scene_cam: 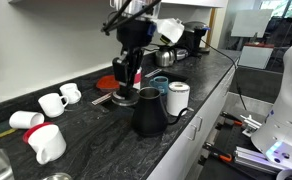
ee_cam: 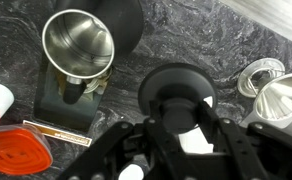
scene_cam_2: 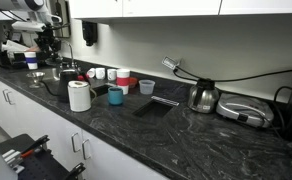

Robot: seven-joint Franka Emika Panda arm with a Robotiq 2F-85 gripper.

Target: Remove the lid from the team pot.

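Observation:
My gripper [ee_cam: 181, 112] is shut on the knob of the small round black lid [ee_cam: 172, 76], which fills the middle of the wrist view. The lid is off the pot. The black conical pot [ee_cam: 78, 45] stands open at upper left, its shiny inside showing. In an exterior view the gripper [scene_cam: 126, 82] holds the lid [scene_cam: 125, 96] well above the counter, just to one side of the black pot [scene_cam: 149, 112]. In the exterior view from farther off, the arm is at the far left and the lid is too small to make out.
A white canister and a blue cup [scene_cam: 161, 85] stand close behind the pot. A flat red disc [scene_cam: 108, 83] lies beyond the gripper, also in the wrist view [ee_cam: 16, 150]. White mugs [scene_cam: 48, 103] lie further along. A steel kettle [scene_cam_2: 203, 97] stands far down the counter.

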